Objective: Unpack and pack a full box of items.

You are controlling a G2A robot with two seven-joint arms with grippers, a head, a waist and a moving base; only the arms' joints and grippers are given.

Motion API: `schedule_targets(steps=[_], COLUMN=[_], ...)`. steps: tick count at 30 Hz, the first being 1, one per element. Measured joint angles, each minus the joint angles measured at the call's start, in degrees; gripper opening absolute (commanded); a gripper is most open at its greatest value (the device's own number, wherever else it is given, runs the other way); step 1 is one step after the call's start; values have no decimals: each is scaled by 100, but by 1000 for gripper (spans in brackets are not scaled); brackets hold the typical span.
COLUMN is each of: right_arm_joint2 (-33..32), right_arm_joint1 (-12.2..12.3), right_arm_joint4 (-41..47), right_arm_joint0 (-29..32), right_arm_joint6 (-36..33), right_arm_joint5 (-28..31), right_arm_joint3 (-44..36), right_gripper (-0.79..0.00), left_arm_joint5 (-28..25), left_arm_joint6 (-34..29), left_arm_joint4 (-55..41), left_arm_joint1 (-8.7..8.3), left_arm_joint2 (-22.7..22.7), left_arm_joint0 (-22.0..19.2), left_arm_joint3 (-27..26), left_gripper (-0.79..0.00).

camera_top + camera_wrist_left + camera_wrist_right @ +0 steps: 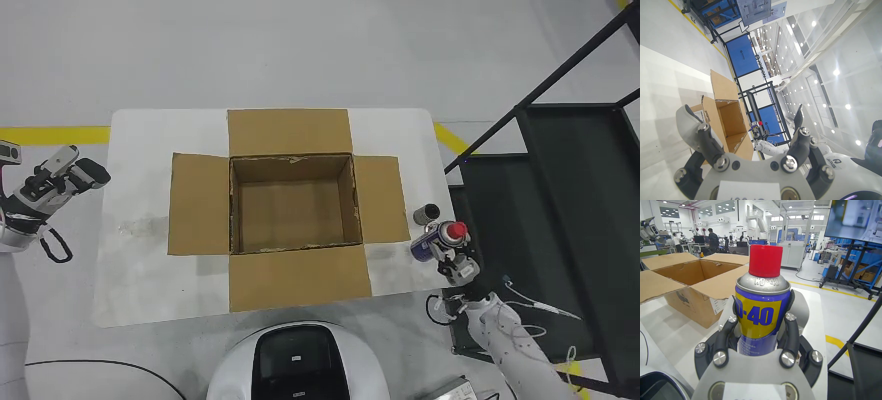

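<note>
An open cardboard box (295, 210) stands in the middle of the white table (140, 270), all flaps spread out and its inside bare. My right gripper (452, 258) is at the table's right edge, shut on a blue and yellow spray can (440, 240) with a red cap. In the right wrist view the spray can (761, 298) stands upright between the fingers (791, 321), with the box (687, 275) beyond it. My left gripper (60, 175) hangs beyond the table's left edge. It is open (743, 117) with nothing in it and faces the box (730, 117).
A small dark cylinder (426, 213) stands on the table by the box's right flap, close to the spray can. A black metal stair frame (540, 200) is just right of the table. Bare table surface lies left of the box.
</note>
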State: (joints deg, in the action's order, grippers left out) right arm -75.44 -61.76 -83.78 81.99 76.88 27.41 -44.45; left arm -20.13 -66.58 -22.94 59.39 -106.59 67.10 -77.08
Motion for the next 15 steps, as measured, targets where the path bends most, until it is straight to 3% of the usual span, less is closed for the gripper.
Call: schedule_targets(steps=[15], right_arm_joint2=[952], right_arm_joint1=[-245], right_arm_joint4=[280], right_arm_joint0=[-982], right_arm_joint6=[43], right_arm_joint5=[-41], right_arm_joint3=[1369], right_gripper=[-785], left_arm_joint5=[0], left_arm_joint6=[0], left_arm_joint4=[0], left_arm_joint1=[0], left_arm_joint2=[0], left_arm_joint0=[0], left_arm_joint3=[0], left_gripper=[0])
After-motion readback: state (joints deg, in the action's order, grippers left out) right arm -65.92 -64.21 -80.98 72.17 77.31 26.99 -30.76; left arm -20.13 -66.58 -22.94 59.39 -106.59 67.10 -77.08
